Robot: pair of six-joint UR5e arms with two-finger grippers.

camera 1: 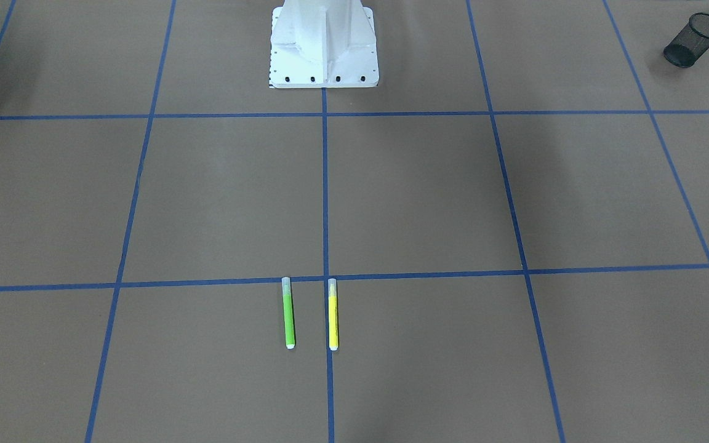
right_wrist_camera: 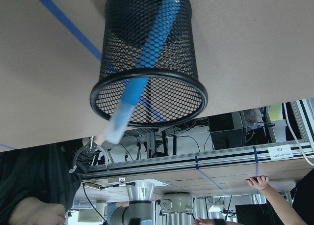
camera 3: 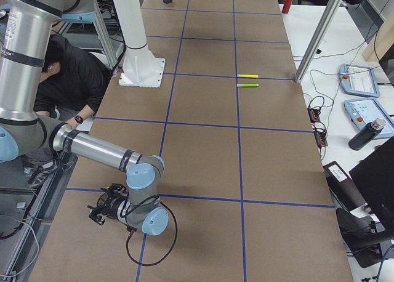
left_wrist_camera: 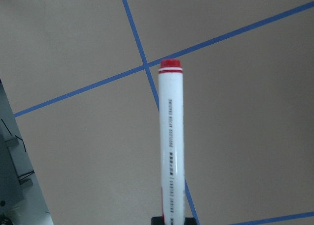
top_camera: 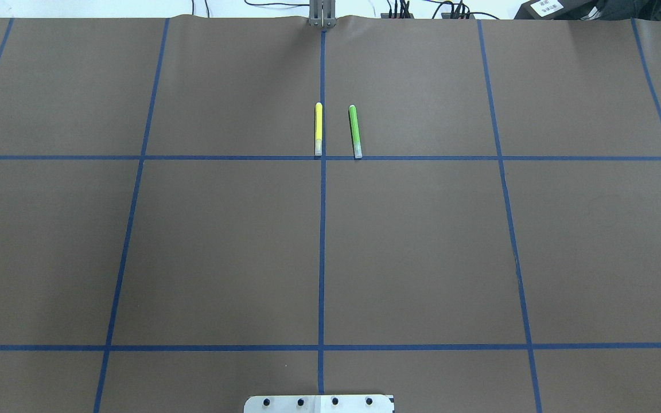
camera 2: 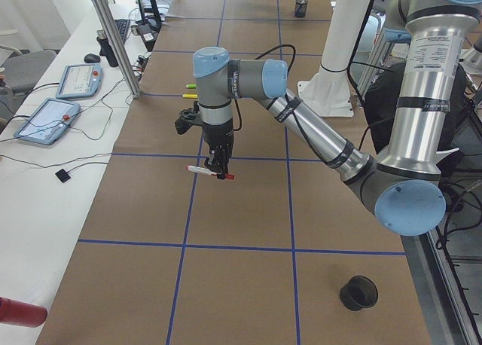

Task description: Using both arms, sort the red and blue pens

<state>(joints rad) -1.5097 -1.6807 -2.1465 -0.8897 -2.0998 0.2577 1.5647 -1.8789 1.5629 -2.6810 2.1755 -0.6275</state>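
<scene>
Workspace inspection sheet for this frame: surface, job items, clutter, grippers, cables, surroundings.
Surface: brown table cover, blue tape grid.
Job's things: red pen held off the table by the left gripper; blue pen leaning inside a mesh cup; second cup on the robot's left side.
Clutter: yellow marker and green marker, parallel, apart.
Grippers: left shut on red pen; right gripper low near the table, cannot tell.
Cables: cables bunched past the table's far edge.
Surroundings: person beside the robot; pendants on the side bench.

Green marker [camera 1: 288, 314] just beside yellow marker [camera 1: 332, 315] (parallel, apart) on taped brown table [camera 1: 422, 197]
</scene>
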